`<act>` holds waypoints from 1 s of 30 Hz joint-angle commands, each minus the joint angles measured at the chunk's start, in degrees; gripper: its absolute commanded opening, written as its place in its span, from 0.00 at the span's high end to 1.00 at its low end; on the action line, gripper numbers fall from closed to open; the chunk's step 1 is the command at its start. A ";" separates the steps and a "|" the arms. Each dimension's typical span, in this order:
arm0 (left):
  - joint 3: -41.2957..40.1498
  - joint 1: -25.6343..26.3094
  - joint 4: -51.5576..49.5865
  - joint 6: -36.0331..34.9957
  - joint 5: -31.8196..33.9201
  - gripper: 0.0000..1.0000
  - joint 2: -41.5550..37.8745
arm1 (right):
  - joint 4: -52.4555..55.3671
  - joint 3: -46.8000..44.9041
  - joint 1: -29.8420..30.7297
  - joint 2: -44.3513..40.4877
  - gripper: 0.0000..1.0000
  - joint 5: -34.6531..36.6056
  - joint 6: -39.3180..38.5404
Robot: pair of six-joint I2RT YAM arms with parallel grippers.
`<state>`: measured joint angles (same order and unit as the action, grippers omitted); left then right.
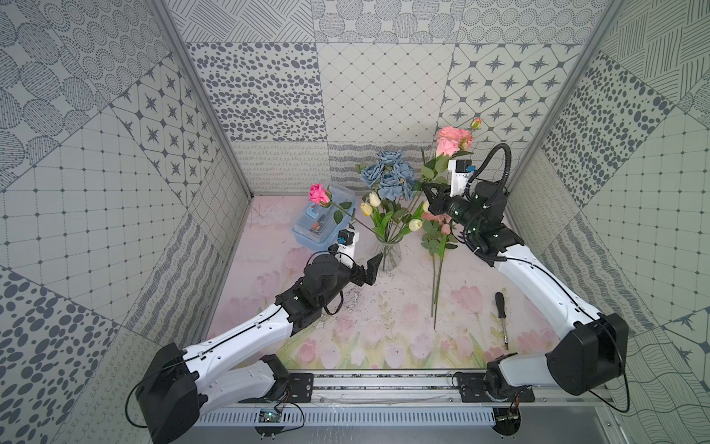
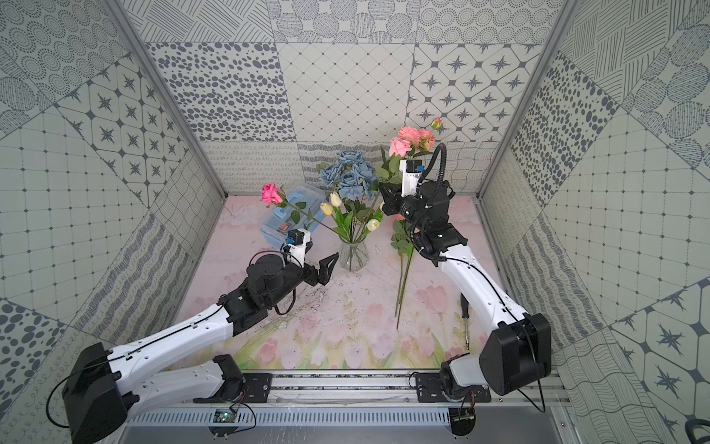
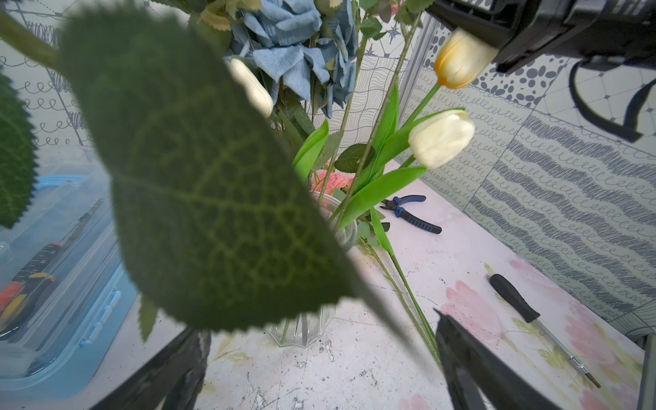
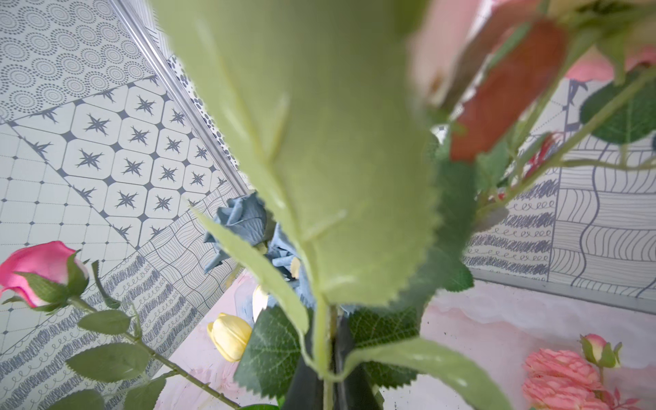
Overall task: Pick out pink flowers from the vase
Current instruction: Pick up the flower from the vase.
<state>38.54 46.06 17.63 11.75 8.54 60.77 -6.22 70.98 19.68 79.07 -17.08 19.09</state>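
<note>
Gripping the pink flowers [image 1: 453,140] by the stem, right pincer [image 1: 426,190] closed tight, blooms high above the vase [image 1: 388,255]; left pincer [image 2: 328,265] wide open, empty, just beside it. Risk: leaves snag blue roses [image 1: 390,173], tipping the unheld vase.

Blue box [image 1: 303,232], screwdriver [image 1: 499,305], pliers [image 3: 419,223], tulips [image 1: 374,198]

A clear vase [image 1: 389,255] of blue roses [image 1: 390,173] and pale tulips [image 1: 374,198] stands on the floral worktop [image 1: 345,307]. The left claw [image 1: 370,271] gapes just beside it. The right claw [image 1: 425,188] pinches a sprig of pink flowers [image 1: 453,139], held high above the vase.
</note>
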 commanded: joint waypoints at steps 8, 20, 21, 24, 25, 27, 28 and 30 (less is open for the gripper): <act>-0.05 0.05 1.48 0.47 0.36 0.01 -1.79 | 0.44 4.87 0.75 -1.73 0.84 0.19 -5.03; -0.31 -0.04 -0.09 -0.19 0.78 0.01 -3.81 | 2.35 6.04 1.65 1.03 0.63 -0.38 -5.62; -0.32 -0.06 -0.28 -0.25 0.78 0.01 -3.90 | 2.56 6.14 1.63 1.30 0.58 -0.65 -5.81; -0.61 0.05 -0.44 -0.41 1.13 0.01 -4.19 | 3.79 6.71 1.63 2.03 0.56 -0.18 -6.32; -0.75 -0.04 -0.47 -0.48 1.30 0.01 -4.26 | 3.91 6.80 1.62 2.19 0.57 -0.06 -6.51; -0.91 0.02 -0.40 -0.50 1.47 0.01 -4.34 | 3.85 6.87 1.67 2.46 0.66 0.32 -6.78; -0.93 0.03 -0.29 -0.50 1.48 0.01 -4.28 | 3.77 6.89 1.67 2.57 0.74 0.52 -6.89; -0.93 -0.08 -0.29 -0.50 1.48 0.01 -4.11 | 3.76 6.92 1.64 2.68 0.86 0.88 -7.13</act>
<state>37.82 46.06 17.06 11.81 8.93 56.88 -0.97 76.09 21.04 81.21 -16.97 13.26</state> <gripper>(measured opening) 0.987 0.178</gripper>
